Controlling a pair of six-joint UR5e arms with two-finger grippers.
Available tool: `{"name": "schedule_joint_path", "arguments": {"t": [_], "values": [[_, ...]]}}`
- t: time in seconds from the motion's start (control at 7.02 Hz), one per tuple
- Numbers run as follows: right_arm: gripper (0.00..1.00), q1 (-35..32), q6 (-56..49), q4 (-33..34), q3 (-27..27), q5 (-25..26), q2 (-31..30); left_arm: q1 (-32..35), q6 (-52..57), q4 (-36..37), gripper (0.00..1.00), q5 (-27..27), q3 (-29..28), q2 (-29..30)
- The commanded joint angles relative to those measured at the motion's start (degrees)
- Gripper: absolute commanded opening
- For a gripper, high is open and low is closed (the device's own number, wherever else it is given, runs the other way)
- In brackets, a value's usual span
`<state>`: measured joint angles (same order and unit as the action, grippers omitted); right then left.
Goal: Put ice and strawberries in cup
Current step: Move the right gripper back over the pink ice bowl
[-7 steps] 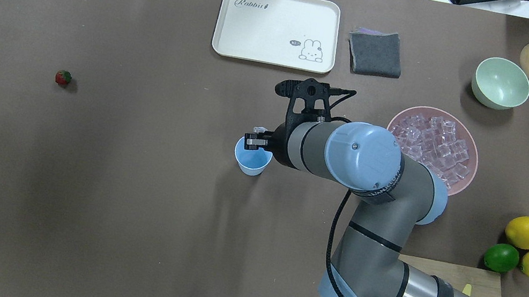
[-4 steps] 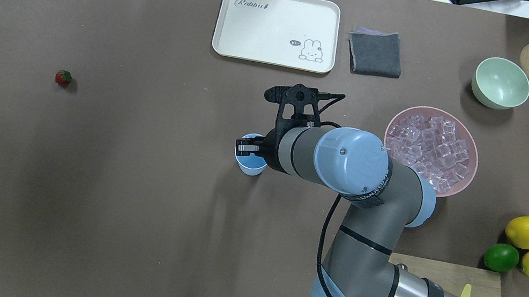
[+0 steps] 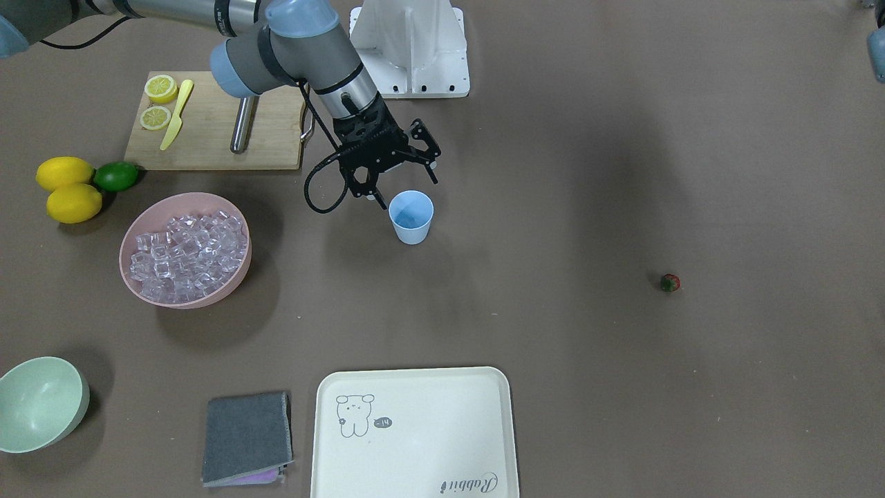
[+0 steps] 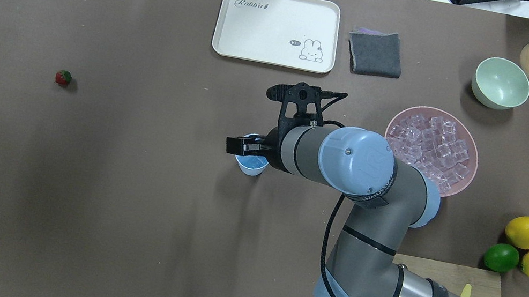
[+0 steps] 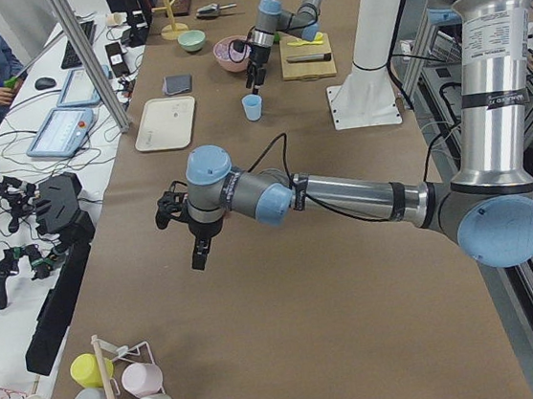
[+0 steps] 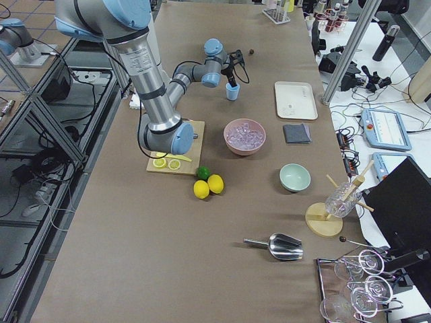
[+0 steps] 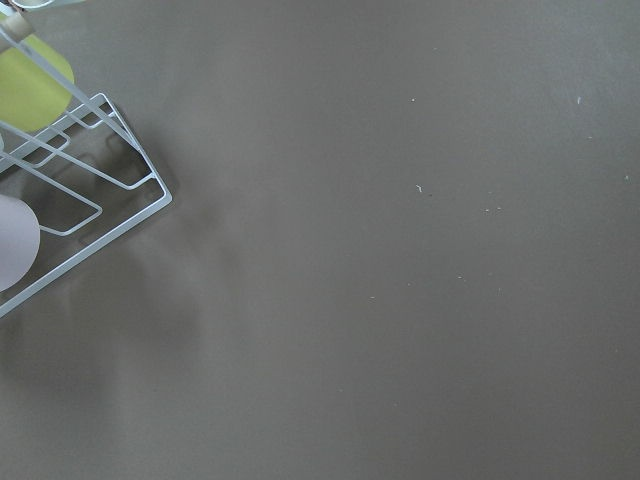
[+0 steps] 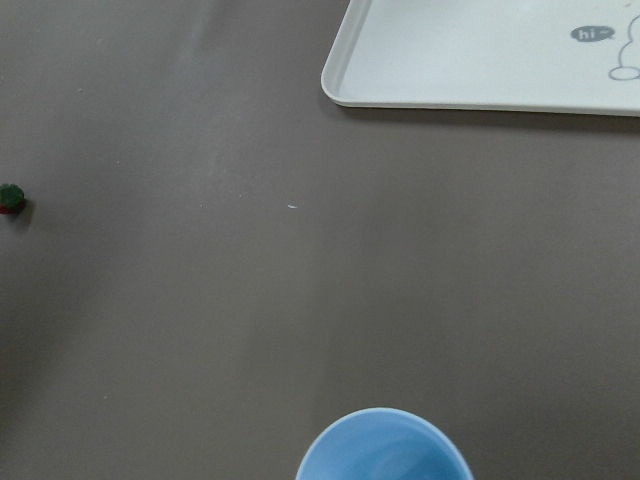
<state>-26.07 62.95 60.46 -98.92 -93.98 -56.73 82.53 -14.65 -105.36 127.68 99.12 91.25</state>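
Observation:
The light blue cup [image 4: 251,167] stands upright mid-table; it also shows in the front view [image 3: 411,221] and at the bottom edge of the right wrist view [image 8: 385,450]. My right gripper [image 4: 242,144] hovers just above the cup's rim, fingers spread, with nothing between them [image 3: 405,187]. I cannot tell whether any ice lies inside the cup. The ice [image 4: 431,145] fills a pink bowl [image 4: 471,168] to the right. The strawberry [image 4: 63,77] lies alone far to the left [image 3: 669,282]. My left gripper [image 5: 196,256] shows only in the left side view, empty, and I cannot tell whether it is open or closed.
A white rabbit tray [image 4: 277,28], a grey cloth [image 4: 375,52] and a pale green bowl [image 4: 501,83] lie along the far side. Two lemons [image 4: 527,232] and a lime [image 4: 501,257] sit by a cutting board [image 3: 214,124]. A wire cup rack [image 7: 70,200] is near my left wrist.
My right gripper has hardly moved, over the cup's mouth. The clear ice cube seen at its fingertips a second ago no longer shows, and the fingers look wider apart.

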Motion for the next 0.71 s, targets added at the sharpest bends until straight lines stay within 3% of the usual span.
{"name": "schedule_joint_path", "arguments": {"t": [0.0,0.14,0.57], "values": [[0.98,-3.7,-0.4,0.4,-3.6,-2.2,-4.0,0.0,0.0,-0.2,0.98,0.0,0.4,-0.1],[0.99,-8.0,-0.5,0.4,-4.8,-8.4,-6.0,0.0,-0.1,-1.3,0.98,0.1,0.5,-0.2],[1.0,-16.0,-2.2,0.4,-7.5,-15.6,-12.2,-0.1,-0.2,-2.0,0.98,0.3,0.8,-0.2]]}}
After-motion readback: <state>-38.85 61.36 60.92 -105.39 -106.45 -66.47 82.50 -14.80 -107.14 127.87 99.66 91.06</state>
